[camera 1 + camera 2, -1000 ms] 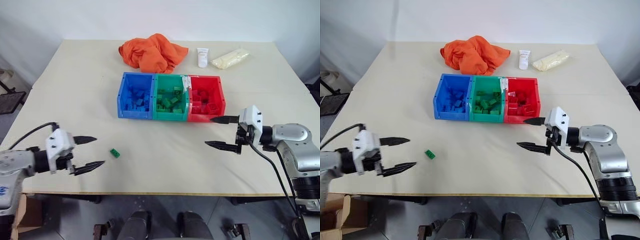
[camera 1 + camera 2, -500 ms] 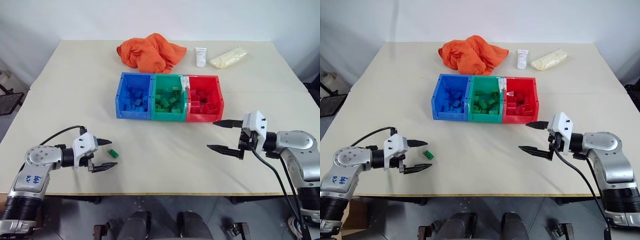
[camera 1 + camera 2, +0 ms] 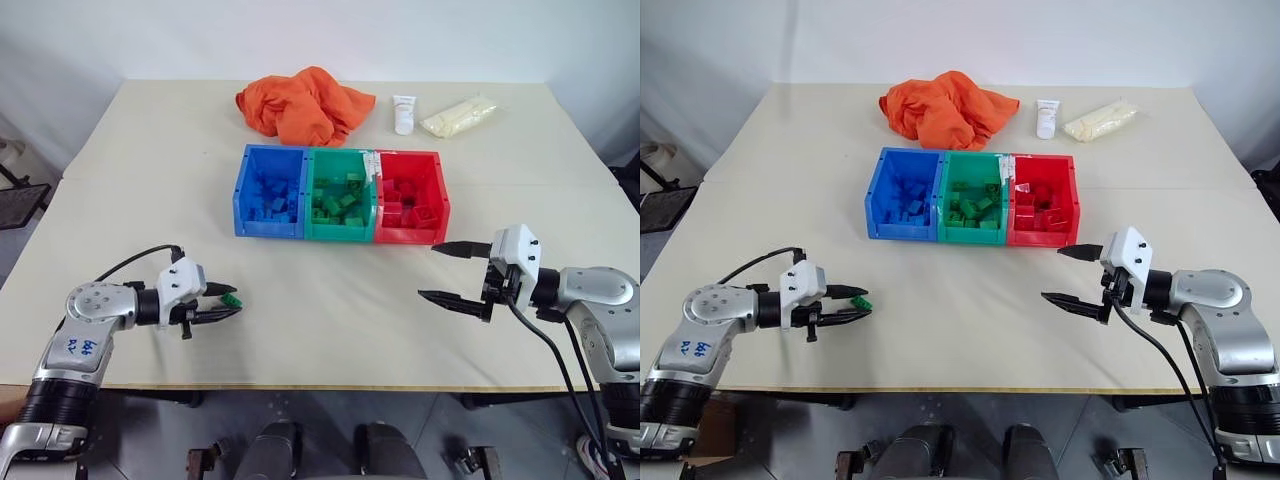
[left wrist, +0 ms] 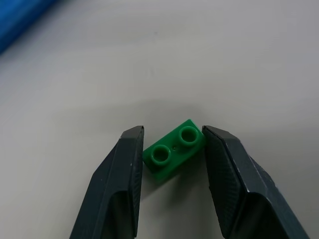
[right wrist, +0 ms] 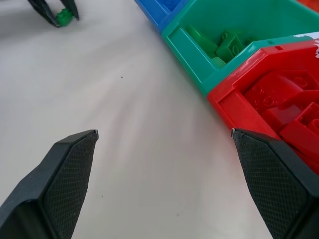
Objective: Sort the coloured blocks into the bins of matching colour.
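Green block [image 4: 174,152] on the tabletop [image 3: 330,310], flanked by the left gripper's [image 3: 228,303] 2 fingers [image 4: 122,184]; contact on both sides too close to call. Right gripper [image 3: 448,272] spread wide, empty, near the red bin [image 3: 412,197]. Block's underside hidden.

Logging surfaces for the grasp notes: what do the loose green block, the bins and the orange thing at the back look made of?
Green block: hard moulded plastic, slightly glossy, with two round studs. Bins: rigid moulded plastic with smooth walls and a faint sheen. Orange cloth: soft matte fabric, judging by its crumpled folds; the fibre can't be told.
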`<state>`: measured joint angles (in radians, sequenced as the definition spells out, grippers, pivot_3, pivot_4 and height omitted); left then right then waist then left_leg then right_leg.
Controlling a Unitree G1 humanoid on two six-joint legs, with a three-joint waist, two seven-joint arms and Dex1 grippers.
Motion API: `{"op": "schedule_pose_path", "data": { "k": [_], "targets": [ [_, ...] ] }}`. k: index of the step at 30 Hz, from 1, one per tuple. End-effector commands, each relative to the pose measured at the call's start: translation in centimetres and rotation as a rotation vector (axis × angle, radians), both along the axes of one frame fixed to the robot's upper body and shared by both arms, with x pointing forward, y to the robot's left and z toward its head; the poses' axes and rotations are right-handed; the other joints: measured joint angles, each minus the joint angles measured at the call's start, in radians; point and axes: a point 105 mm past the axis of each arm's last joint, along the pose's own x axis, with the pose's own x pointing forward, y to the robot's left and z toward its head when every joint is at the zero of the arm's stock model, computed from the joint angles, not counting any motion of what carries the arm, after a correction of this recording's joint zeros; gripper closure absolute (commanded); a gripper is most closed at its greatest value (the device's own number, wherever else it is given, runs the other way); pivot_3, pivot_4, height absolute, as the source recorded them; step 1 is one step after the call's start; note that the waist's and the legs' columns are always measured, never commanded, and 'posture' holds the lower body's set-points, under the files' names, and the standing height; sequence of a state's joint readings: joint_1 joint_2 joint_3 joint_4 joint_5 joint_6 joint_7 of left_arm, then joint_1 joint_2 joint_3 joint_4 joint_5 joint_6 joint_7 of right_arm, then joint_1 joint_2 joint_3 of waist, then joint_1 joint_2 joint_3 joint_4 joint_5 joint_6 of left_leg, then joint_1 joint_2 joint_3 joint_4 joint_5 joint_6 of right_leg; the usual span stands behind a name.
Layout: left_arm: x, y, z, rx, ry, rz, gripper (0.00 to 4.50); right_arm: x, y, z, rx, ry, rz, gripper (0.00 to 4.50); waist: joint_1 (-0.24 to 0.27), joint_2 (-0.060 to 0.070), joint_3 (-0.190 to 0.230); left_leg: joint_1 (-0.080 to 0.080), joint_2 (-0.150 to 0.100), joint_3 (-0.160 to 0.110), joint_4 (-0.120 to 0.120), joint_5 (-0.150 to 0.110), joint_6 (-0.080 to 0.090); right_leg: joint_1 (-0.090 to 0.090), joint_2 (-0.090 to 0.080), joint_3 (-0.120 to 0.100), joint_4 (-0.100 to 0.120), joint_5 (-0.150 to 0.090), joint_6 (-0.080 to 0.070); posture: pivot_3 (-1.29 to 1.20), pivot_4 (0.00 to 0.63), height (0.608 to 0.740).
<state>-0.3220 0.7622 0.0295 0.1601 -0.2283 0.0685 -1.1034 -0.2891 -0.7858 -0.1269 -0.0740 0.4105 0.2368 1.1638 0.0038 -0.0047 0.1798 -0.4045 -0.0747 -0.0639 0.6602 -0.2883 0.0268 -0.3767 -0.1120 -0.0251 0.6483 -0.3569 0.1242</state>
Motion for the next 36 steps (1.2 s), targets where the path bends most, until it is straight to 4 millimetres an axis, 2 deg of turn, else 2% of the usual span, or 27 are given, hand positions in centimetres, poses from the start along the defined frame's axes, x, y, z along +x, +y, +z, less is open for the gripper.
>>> {"op": "schedule_pose_path", "data": {
  "k": [1, 4, 8, 13, 17, 18, 19, 25, 26, 32, 36],
  "targets": [
    [2.0, -2.7, 4.4, -0.076, -0.149, -0.033, 3.03, -0.2, -0.4, 1.5, 0.002, -0.064, -0.009, 0.0, 0.004, 0.0, 0.0, 0.0, 0.0, 0.0, 0.0, 0.0, 0.0, 0.0, 0.0, 0.0, 0.001, 0.0, 0.0, 0.0, 0.15, 0.74],
    [4.2, -5.6, 7.8, -0.154, -0.244, -0.056, 3.03, -0.2, -0.2, 1.5, 0.01, -0.074, -0.017, 0.0, 0.018, 0.0, 0.0, -0.001, 0.0, 0.0, 0.003, 0.0, 0.0, 0.0, 0.0, -0.001, 0.004, 0.0, 0.0, 0.0, 0.15, 0.74],
    [7.0, -9.6, 10.8, -0.224, -0.333, -0.1, 3.03, -0.4, -0.3, 1.5, 0.015, -0.085, -0.036, 0.0, 0.022, -0.001, 0.0, -0.001, -0.002, 0.0, 0.004, 0.0, 0.0, 0.0, 0.0, -0.003, 0.005, 0.0, 0.001, 0.0, 0.15, 0.74],
    [10.5, -14.3, 12.4, -0.269, -0.366, -0.102, 3.03, -1.0, -0.6, 1.3, 0.026, -0.096, -0.072, 0.0, 0.022, -0.002, 0.001, -0.001, -0.002, 0.001, 0.004, 0.0, 0.001, 0.0, 0.002, -0.016, 0.005, 0.001, 0.001, 0.0, 0.15, 0.74],
    [11.9, -16.1, 12.5, -0.294, -0.343, -0.078, 3.03, -1.5, -0.7, 1.2, 0.032, -0.101, -0.096, 0.0, 0.016, -0.002, 0.001, -0.001, -0.002, 0.004, 0.003, 0.0, 0.001, 0.0, 0.001, -0.022, 0.005, 0.001, 0.001, 0.0, 0.15, 0.74],
    [12.3, -16.4, 12.5, -0.28, -0.35, -0.052, 2.31, -1.6, -0.8, 1.2, 0.032, -0.103, -0.107, 0.0, 0.015, -0.002, 0.001, -0.001, -0.001, 0.005, 0.003, 0.0, 0.001, -0.001, 0.001, -0.023, 0.005, 0.0, 0.001, 0.0, 0.15, 0.74],
    [12.7, -16.7, 12.5, -0.261, -0.365, -0.026, 2.06, -1.8, -1.0, 1.2, 0.033, -0.107, -0.119, 0.0, 0.016, -0.003, 0.001, -0.001, -0.001, 0.005, 0.003, 0.0, 0.001, -0.001, 0.001, -0.023, 0.005, 0.0, 0.001, 0.0, 0.15, 0.74],
    [12.7, -17.2, 13.2, -0.262, -0.399, -0.04, 0.16, -2.5, -1.6, 1.2, 0.028, -0.107, -0.156, 0.0, 0.021, -0.003, 0.001, -0.001, -0.001, 0.005, 0.004, 0.0, 0.001, -0.001, 0.001, -0.024, 0.006, 0.0, 0.002, 0.0, 0.15, 0.74],
    [12.6, -16.9, 13.4, -0.266, -0.398, -0.052, 0.05, -2.5, -1.6, 1.2, 0.028, -0.107, -0.156, 0.0, 0.021, -0.003, 0.001, -0.001, -0.001, 0.005, 0.004, 0.0, 0.001, -0.001, 0.001, -0.024, 0.006, 0.0, 0.002, 0.0, 0.15, 0.74],
    [10.9, -14.4, 14.8, -0.319, -0.41, -0.165, 0.05, -1.5, -1.3, 1.5, 0.024, -0.112, -0.129, 0.0, 0.01, -0.003, 0.001, -0.001, -0.001, 0.005, 0.004, 0.0, 0.001, -0.001, 0.001, -0.024, 0.005, 0.0, 0.001, 0.0, 0.15, 0.74],
    [9.0, -11.3, 14.0, -0.298, -0.365, -0.188, 0.05, -0.8, -1.3, 1.7, 0.018, -0.107, -0.105, 0.0, 0.005, -0.002, 0.001, 0.0, 0.0, 0.005, 0.004, 0.0, 0.001, -0.001, 0.0, -0.023, 0.006, 0.0, 0.001, 0.0, 0.15, 0.74]
  ]
}}
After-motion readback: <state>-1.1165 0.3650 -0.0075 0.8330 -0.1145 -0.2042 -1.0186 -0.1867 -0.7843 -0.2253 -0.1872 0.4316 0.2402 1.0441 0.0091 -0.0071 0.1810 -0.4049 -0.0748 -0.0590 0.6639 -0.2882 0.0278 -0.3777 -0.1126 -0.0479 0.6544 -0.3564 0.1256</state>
